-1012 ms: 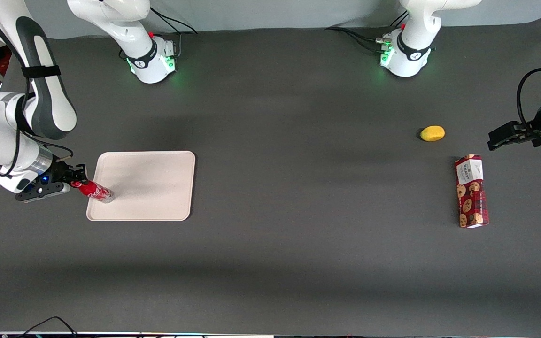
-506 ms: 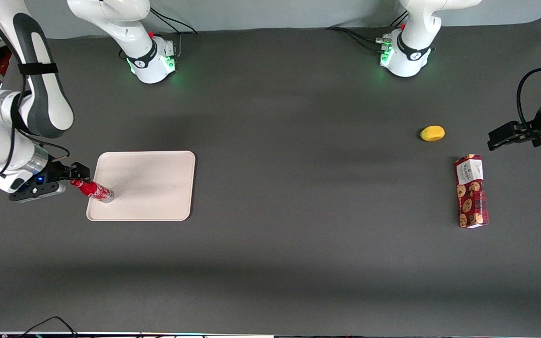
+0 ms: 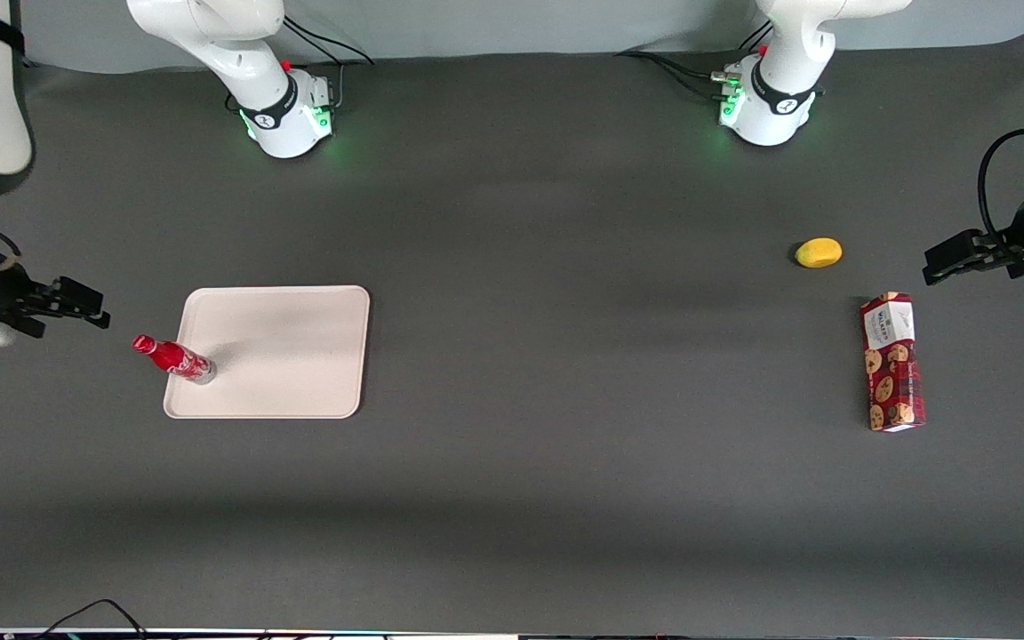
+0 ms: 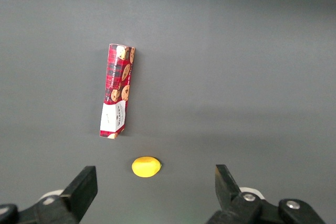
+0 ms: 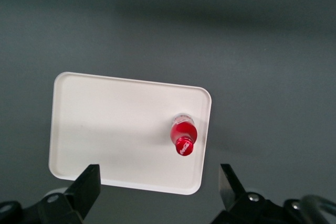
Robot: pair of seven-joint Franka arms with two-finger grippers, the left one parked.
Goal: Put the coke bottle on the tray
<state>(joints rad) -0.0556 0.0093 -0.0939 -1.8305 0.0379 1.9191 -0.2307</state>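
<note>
The small red coke bottle (image 3: 172, 357) stands upright on the beige tray (image 3: 290, 356), close to the tray's edge at the working arm's end. The right wrist view looks down on its red cap (image 5: 184, 145) and on the tray (image 5: 110, 129). My right gripper (image 3: 76, 302) is open and empty. It hangs apart from the bottle, off the tray toward the working arm's end of the table and higher up. In the right wrist view its two black fingers (image 5: 86, 187) stand wide apart with nothing between them.
A yellow lemon-like object (image 3: 819, 252) and a red cookie box (image 3: 892, 362) lie toward the parked arm's end of the table; both also show in the left wrist view, the box (image 4: 116, 92) and the lemon (image 4: 146, 166). Two robot bases (image 3: 285, 111) stand at the back edge.
My right gripper let go of the bottle's neck and drew back and up, away from the tray. The bottle stays standing on the tray where it was.
</note>
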